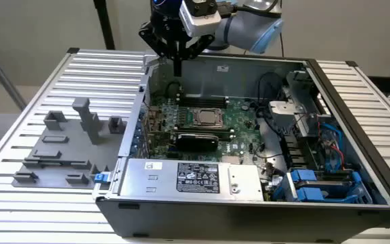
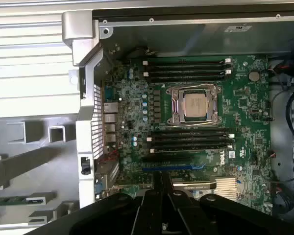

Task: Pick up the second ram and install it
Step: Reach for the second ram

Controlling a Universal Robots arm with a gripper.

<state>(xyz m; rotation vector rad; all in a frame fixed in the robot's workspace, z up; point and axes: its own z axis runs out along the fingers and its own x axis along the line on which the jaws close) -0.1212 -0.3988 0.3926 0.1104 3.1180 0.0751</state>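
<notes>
I see the open computer case (image 1: 249, 68) with its motherboard (image 2: 245, 98). The gripper (image 1: 178, 71) hangs over the case's far corner at the exterior view's left, fingers seemingly pressed together on nothing. The second ram (image 2: 10, 199) lies in the gray fixture (image 1: 46, 168) outside the case.

Exterior view looks obliquely down over the whole case (image 1: 249, 219); wrist view, nearer behind the gripper (image 2: 161, 180), shares the motherboard (image 2: 245, 98)

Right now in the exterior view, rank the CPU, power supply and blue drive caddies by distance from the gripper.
1. CPU, centre, closest to the gripper.
2. Power supply, front.
3. Blue drive caddies, front, at the exterior view's right.
</notes>
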